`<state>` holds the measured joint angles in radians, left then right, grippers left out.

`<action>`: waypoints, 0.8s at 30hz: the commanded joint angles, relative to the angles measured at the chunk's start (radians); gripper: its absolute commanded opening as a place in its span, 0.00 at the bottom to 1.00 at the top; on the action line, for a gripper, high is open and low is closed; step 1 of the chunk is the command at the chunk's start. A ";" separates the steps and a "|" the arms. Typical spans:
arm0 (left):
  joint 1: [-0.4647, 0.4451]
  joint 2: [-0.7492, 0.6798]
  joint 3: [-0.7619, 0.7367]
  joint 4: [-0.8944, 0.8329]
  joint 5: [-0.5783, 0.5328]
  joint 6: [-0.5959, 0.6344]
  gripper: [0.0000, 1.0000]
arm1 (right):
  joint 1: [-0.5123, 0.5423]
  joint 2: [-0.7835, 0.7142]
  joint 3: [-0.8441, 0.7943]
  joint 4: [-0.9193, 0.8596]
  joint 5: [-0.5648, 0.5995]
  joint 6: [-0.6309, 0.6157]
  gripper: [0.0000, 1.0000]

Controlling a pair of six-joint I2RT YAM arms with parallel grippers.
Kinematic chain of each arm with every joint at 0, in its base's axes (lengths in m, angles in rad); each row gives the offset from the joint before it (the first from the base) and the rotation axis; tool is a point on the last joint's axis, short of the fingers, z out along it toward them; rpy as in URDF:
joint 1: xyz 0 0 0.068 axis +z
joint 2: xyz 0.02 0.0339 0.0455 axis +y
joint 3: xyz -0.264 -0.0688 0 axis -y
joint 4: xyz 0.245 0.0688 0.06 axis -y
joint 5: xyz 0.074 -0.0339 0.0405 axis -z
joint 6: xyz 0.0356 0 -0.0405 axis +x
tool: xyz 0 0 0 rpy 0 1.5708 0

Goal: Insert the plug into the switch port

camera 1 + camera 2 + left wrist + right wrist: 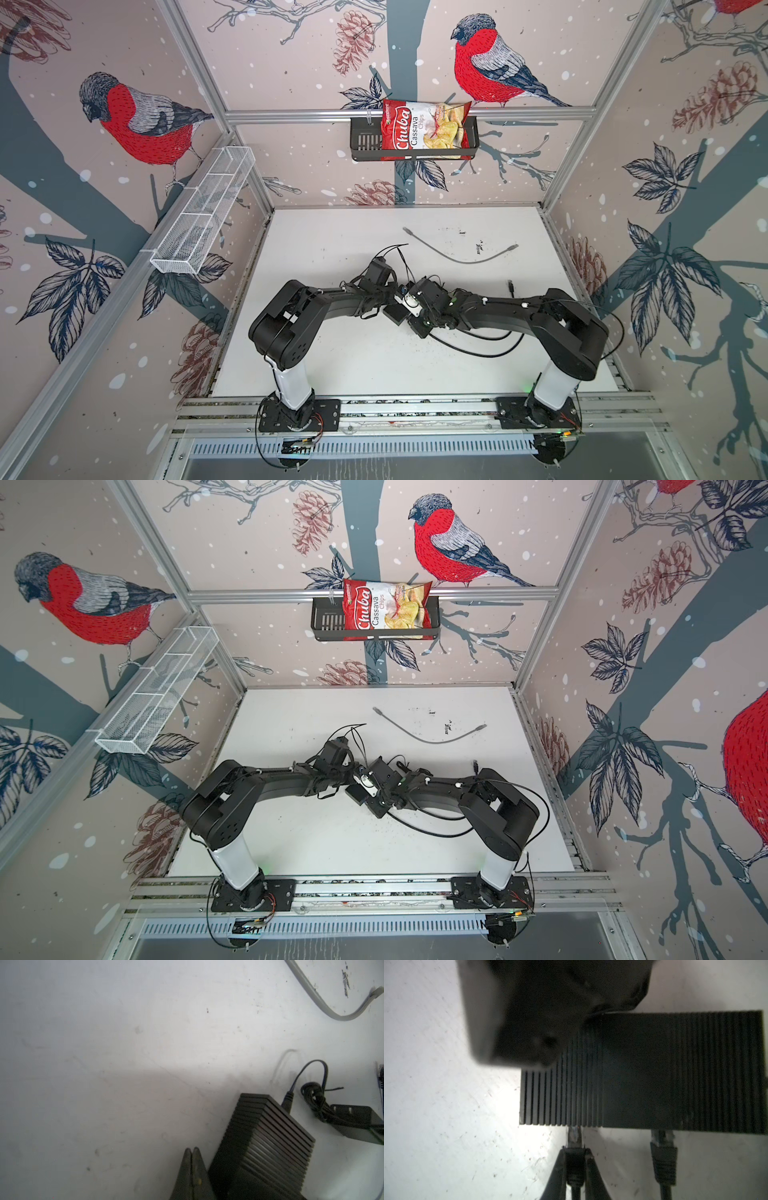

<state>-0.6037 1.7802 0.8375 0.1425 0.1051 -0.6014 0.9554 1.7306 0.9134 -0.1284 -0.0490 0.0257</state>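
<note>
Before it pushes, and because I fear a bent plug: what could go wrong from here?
1. The plug in the right tool has its tip at the edge of the switch, but the port itself is hidden. If it is off-line, pushing could jam it or twist it in the grip.
2. The left tool is shut beside the switch, not clamping it, so the switch may slide away.
3. A neighbouring cable, already seated, lies close. The right tool could snag it.

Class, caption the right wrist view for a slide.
Right gripper holds the plug at the ribbed black switch edge.
</note>
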 commanded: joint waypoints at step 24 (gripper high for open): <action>-0.087 0.037 -0.030 -0.093 0.195 -0.012 0.00 | -0.039 0.067 0.081 0.308 0.022 0.036 0.12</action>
<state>-0.6369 1.8122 0.8230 0.2417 -0.0166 -0.6533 0.9249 1.7851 0.9672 -0.1303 -0.0841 0.0574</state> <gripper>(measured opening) 0.049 0.145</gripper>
